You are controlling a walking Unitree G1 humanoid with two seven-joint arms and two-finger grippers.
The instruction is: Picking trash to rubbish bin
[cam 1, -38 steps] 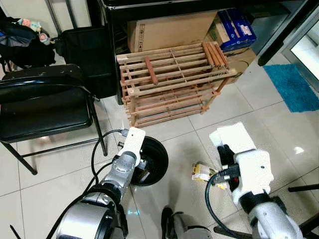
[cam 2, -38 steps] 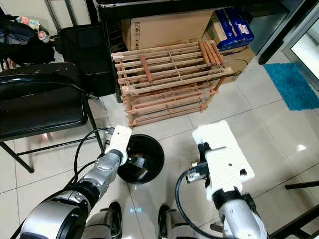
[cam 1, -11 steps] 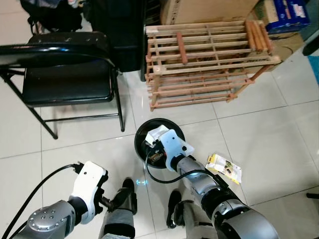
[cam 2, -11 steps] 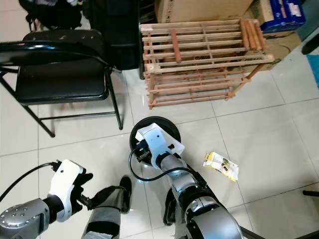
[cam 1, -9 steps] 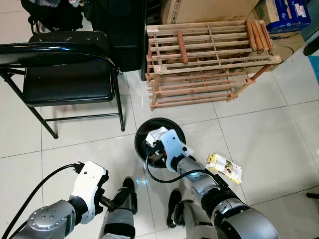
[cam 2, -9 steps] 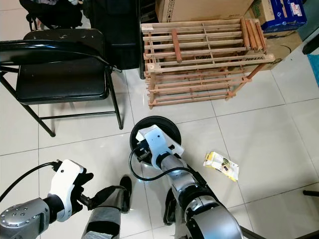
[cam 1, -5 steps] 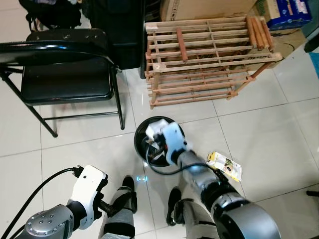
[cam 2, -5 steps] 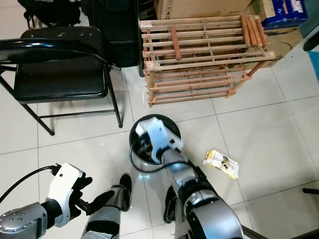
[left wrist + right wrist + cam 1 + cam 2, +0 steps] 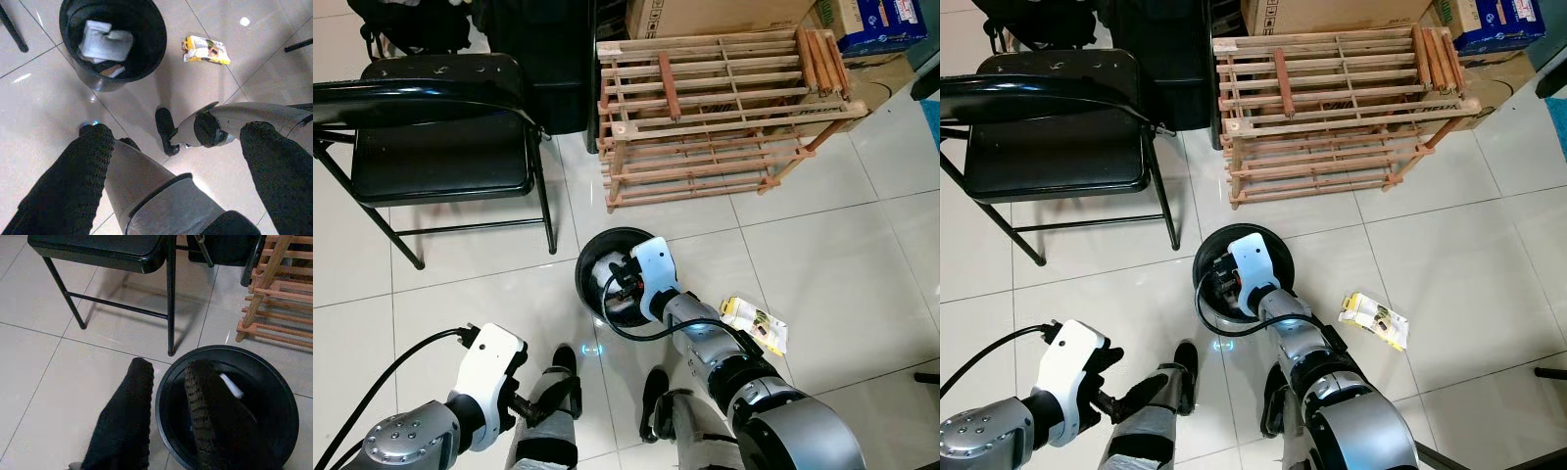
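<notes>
Your right pincer (image 9: 168, 423) hangs over the rim of the round black plastic rubbish bin (image 9: 597, 269), its fingers parted and holding nothing, with crumpled white and grey trash (image 9: 103, 39) lying inside the bin. The yellow and white snack wrapper (image 9: 753, 324) lies on the white tiled floor (image 9: 842, 255) near the bin, to your right of it. Your left pincer (image 9: 171, 161) hangs low beside your legs, fingers spread wide and empty.

Floor (image 9: 862, 245): glossy pale tiles, thin grout lines, ceiling light glinting. Black folding chair (image 9: 440, 162) far left. Wooden slatted rack (image 9: 720, 108) far centre-right, standing upright. Cardboard box (image 9: 724, 15) behind rack; blue carton (image 9: 881, 20) far right. Dark bags (image 9: 411, 24) behind chair.
</notes>
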